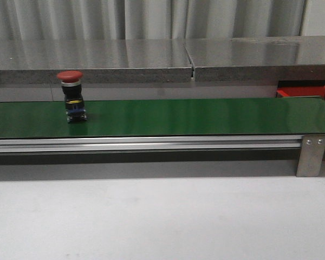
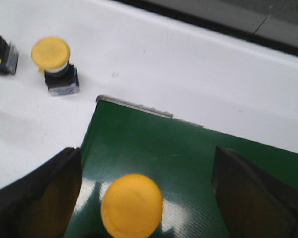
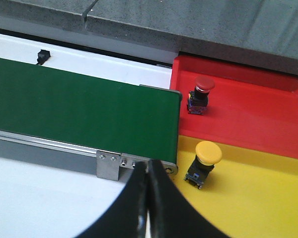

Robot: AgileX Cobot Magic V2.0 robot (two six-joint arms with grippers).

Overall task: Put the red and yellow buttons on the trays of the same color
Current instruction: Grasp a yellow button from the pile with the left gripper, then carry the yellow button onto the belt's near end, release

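A red button (image 1: 70,97) stands upright on the green belt (image 1: 179,116) at the left of the front view. In the left wrist view, a yellow button (image 2: 132,203) sits on the belt's end at lower centre, between the left fingers (image 2: 44,191), which are spread wide and touch nothing. On the white tabletop (image 2: 188,69) at upper left stands another yellow button (image 2: 52,62). In the right wrist view, the right fingers (image 3: 156,198) are pressed together, empty; a red-capped button (image 3: 199,94) rests on the red tray (image 3: 258,114), a yellow-capped button (image 3: 204,161) on the yellow tray (image 3: 258,198).
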